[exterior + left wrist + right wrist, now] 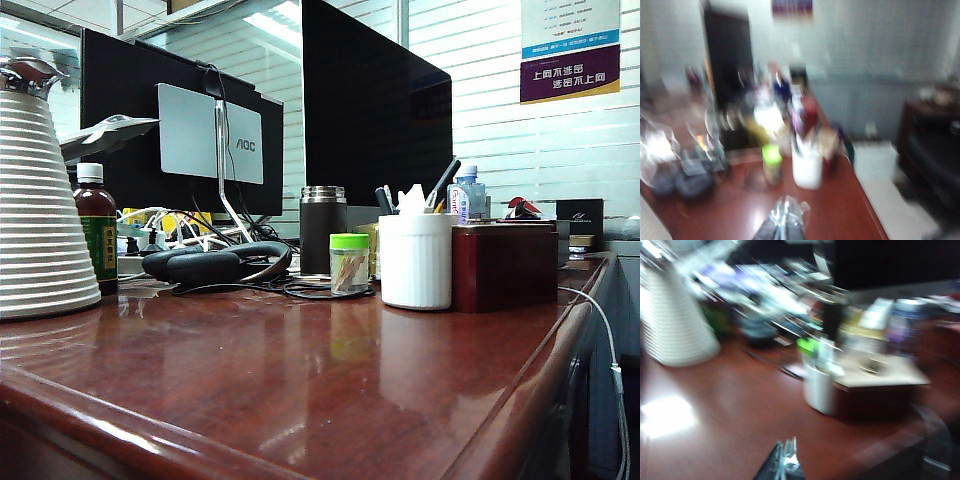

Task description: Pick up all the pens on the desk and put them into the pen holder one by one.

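Near the table's [300, 400] right edge the white pen holder [416, 260] stands upright, touching the dark red box [505, 265], with pens [441, 186] sticking up out of it (how many I cannot tell). Just left of it stands a green-lidded jar [349, 263]. Both wrist views are blurred: the left hand [785, 220] and right hand [786, 462] hang above the table, pinched together on nothing.

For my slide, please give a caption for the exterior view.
Pens stand in the white pen holder on the reddish-brown desk; no gripper in view.
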`<control>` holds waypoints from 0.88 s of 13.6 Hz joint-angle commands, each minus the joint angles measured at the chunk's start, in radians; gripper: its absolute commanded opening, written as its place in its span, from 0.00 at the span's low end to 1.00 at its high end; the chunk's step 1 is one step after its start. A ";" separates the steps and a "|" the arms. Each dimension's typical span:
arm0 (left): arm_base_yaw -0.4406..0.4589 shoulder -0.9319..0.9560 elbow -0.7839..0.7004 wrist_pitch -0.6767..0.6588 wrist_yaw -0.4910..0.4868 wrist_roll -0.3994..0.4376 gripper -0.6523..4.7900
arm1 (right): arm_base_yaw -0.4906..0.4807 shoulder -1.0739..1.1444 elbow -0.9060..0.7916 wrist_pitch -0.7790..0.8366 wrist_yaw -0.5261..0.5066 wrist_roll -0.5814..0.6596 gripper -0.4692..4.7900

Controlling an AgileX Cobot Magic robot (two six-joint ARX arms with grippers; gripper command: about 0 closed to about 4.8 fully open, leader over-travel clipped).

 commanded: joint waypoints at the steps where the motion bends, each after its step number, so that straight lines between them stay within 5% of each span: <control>1: 0.002 0.003 -0.243 0.222 0.053 -0.019 0.11 | 0.001 0.002 -0.190 0.355 -0.017 0.090 0.08; 3: 0.002 0.003 -0.557 0.559 0.052 -0.068 0.11 | 0.002 0.001 -0.350 0.433 -0.013 0.142 0.08; 4: 0.002 0.003 -0.646 0.621 0.053 -0.085 0.11 | 0.003 0.001 -0.380 0.430 -0.013 0.141 0.08; 6: 0.002 0.002 -0.786 0.669 0.053 -0.211 0.11 | 0.003 0.000 -0.426 0.431 0.041 0.108 0.08; 8: 0.002 0.002 -0.843 0.695 0.072 -0.212 0.11 | 0.002 0.000 -0.483 0.428 0.082 0.082 0.08; 10: 0.001 0.002 -0.888 0.745 0.094 -0.212 0.11 | 0.006 -0.001 -0.521 0.347 -0.033 0.085 0.08; 12: 0.001 0.001 -0.888 0.731 0.017 -0.191 0.11 | 0.005 -0.001 -0.522 0.352 -0.035 0.088 0.08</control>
